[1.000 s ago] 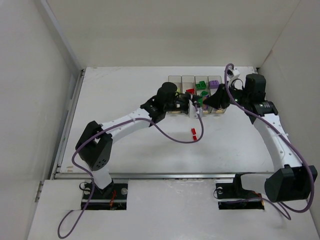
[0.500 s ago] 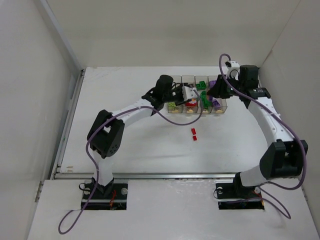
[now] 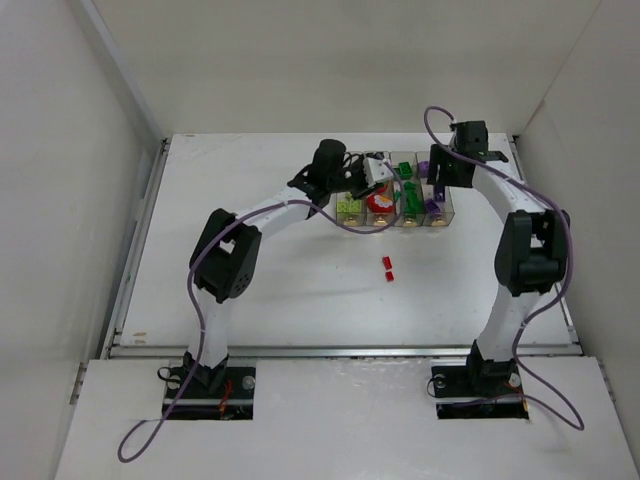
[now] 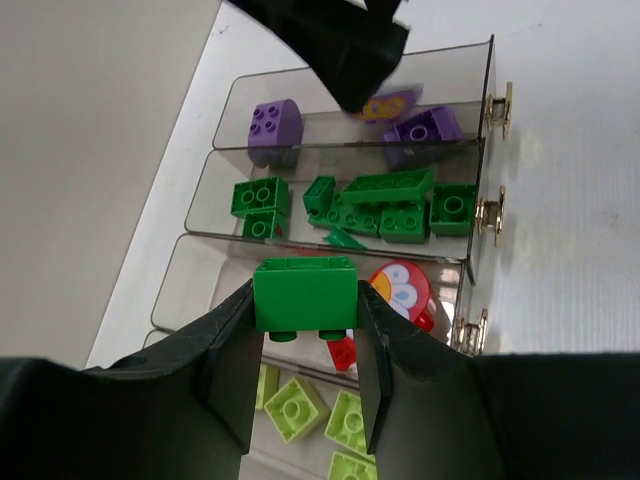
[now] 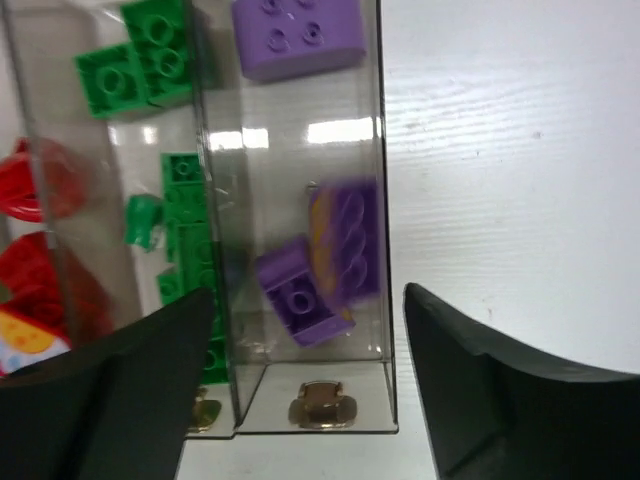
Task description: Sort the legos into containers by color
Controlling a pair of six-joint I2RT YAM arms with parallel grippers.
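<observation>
Left tool (image 4: 304, 300) clamps green brick (image 4: 305, 287); right tool (image 5: 307, 293) stands open.

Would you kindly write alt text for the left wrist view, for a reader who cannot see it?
The left pincer grips a green brick over the clear bins, which hold purple bricks, green bricks, red pieces and yellow-green bricks.

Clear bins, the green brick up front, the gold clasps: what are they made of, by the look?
Clear rectangular bins: likely hard plastic, glossy; contents show through, light glints off. Green block-shaped brick: moulded plastic, smooth, slight sheen. Gold clasps: look like brass-toned metal, shiny; possibly plated.
</observation>
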